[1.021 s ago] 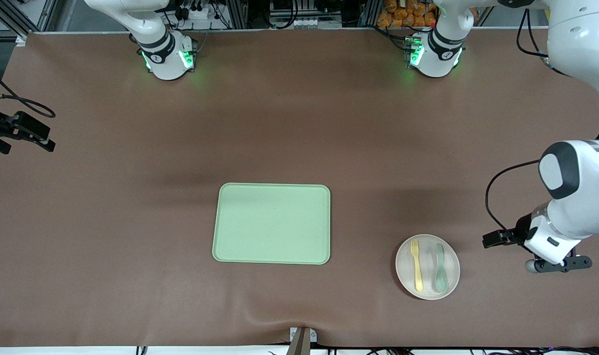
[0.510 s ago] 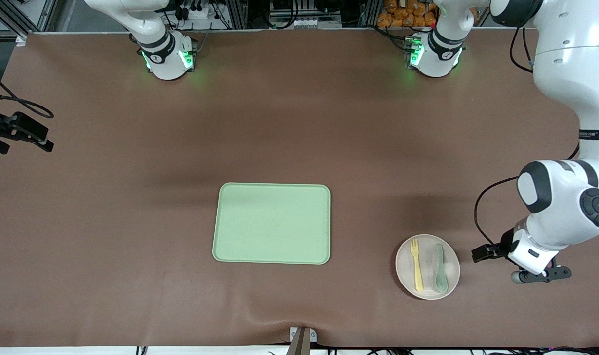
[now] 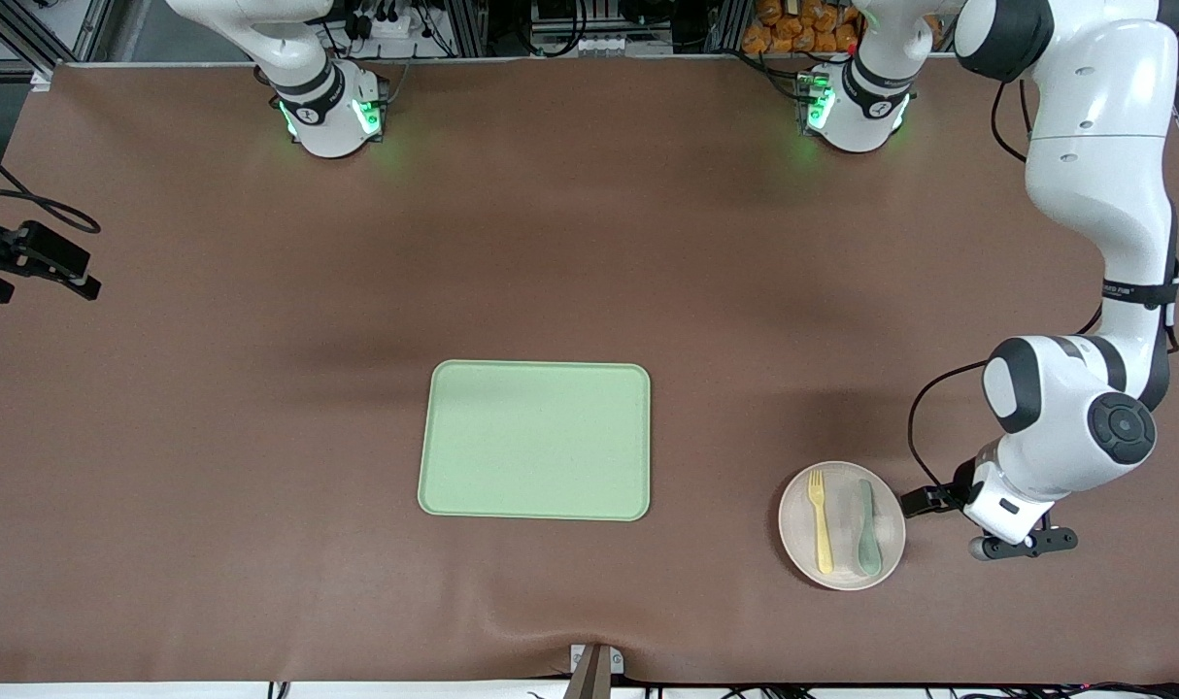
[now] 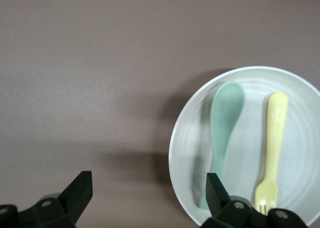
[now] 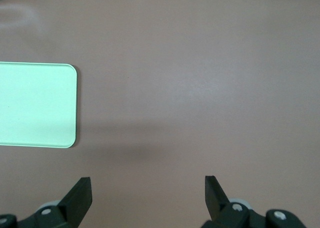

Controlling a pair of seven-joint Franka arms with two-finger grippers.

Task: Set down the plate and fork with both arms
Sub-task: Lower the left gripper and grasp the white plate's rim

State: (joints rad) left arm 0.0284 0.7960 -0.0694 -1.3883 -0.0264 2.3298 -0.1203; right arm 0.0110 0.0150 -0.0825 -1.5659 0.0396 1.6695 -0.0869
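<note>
A: What's laid out, biggest first?

B: The brown counter (image 3: 211, 437) fills the frame. A light-green tray (image 3: 535, 441) sits at centre, slightly below the middle. At lower right is the plate (image 3: 842, 525), well apart from the tray, toward the left arm's end of the counter.

A: And on the plate?

B: The fork (image 3: 821, 520) and a teal spoon (image 3: 867, 527) lie side by side on it, the fork on the tray's side.

A: The left gripper?

B: The left gripper (image 4: 147, 200) is at the lower right of the frame, over the counter just beside the plate's rim. Its fingers (image 4: 77, 195) are spread wide, released, grasping nothing; in the left wrist view one fingertip shows over the plate's edge by the spoon.

A: And the other?

B: The right gripper (image 5: 147, 198) waits at the frame's left edge, over bare counter, fingers (image 5: 80, 195) likewise spread and empty.
</note>
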